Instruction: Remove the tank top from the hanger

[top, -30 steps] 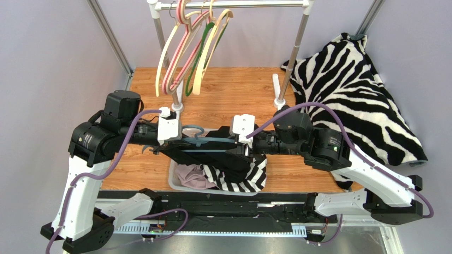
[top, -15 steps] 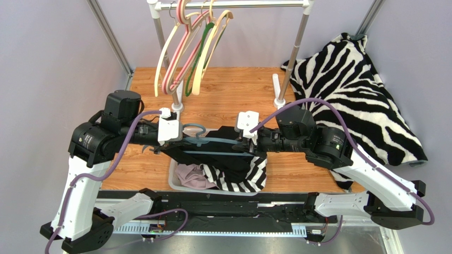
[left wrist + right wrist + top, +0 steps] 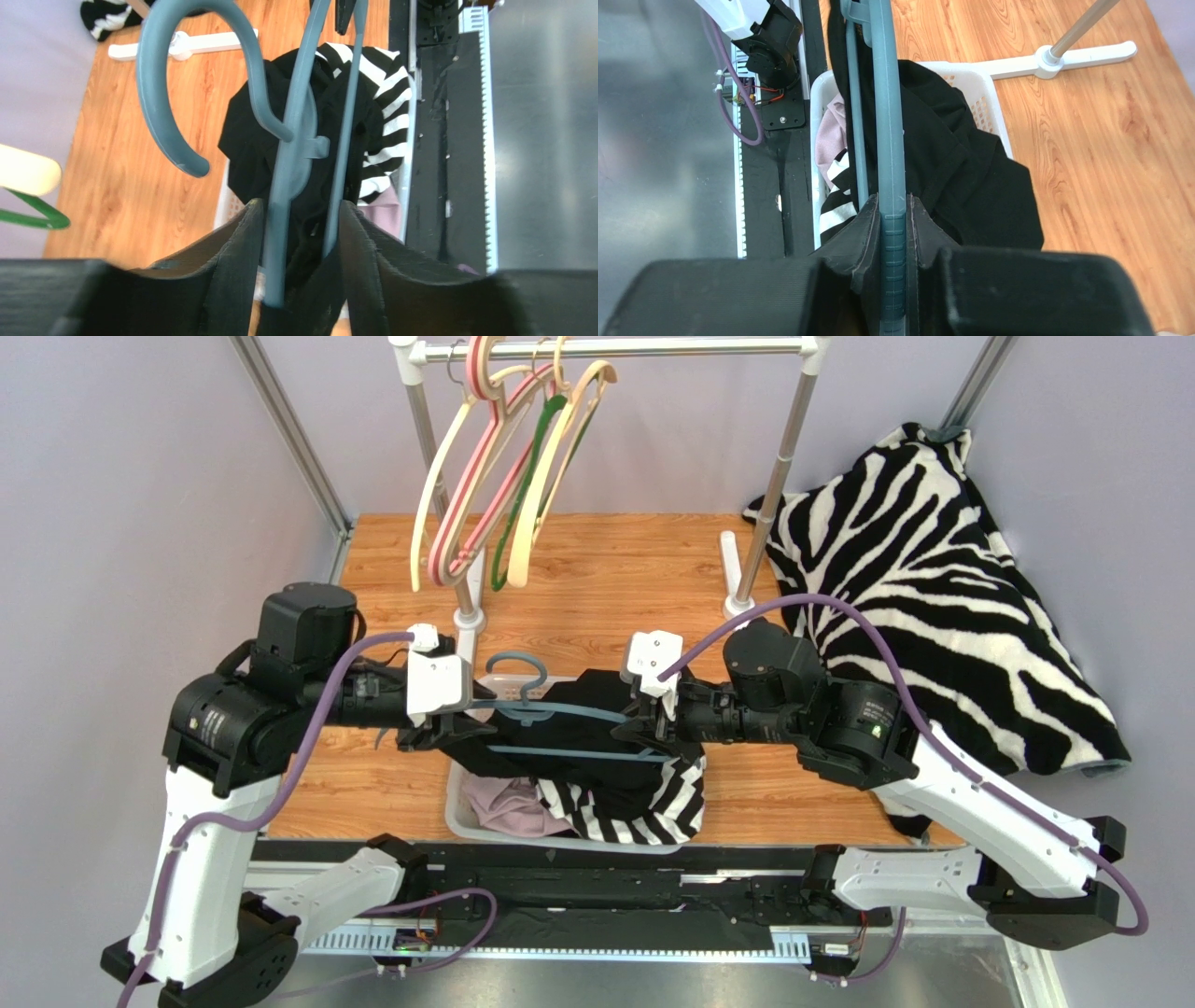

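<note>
My left gripper stands partly wide, its fingers either side of the blue-grey hanger without pinching its bars. The black top is draped on the hanger and sags into the white basket below. My right gripper is clamped narrow on the hanger's other end.

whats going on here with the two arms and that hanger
The right pincer is clamped on one end of a blue-grey hanger above a white basket. The left pincer stands open around the other end. The black tank top is still on the hanger, sagging into the basket.
</note>
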You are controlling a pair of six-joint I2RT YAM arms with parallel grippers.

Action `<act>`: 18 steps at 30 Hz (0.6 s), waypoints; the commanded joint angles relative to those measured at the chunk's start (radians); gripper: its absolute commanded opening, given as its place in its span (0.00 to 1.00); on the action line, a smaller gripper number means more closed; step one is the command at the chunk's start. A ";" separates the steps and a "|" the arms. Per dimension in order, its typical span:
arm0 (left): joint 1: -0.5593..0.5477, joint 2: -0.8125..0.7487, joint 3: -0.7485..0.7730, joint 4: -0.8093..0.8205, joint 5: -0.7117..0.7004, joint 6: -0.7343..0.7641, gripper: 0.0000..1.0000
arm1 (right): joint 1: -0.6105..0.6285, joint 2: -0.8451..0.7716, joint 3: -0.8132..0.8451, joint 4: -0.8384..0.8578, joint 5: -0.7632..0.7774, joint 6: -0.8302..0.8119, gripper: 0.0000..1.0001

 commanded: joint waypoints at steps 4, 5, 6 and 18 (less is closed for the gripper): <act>0.000 -0.033 0.049 0.126 -0.070 -0.178 0.70 | -0.007 -0.083 -0.049 0.152 0.070 0.110 0.00; 0.002 -0.029 0.057 0.143 -0.088 -0.219 0.73 | -0.007 -0.090 -0.051 0.150 0.079 0.111 0.00; 0.000 -0.028 0.061 0.161 -0.099 -0.250 0.77 | -0.007 -0.112 -0.053 0.147 0.102 0.111 0.00; 0.000 -0.103 0.006 0.358 -0.405 -0.471 0.88 | -0.009 -0.213 -0.005 0.022 0.237 0.064 0.00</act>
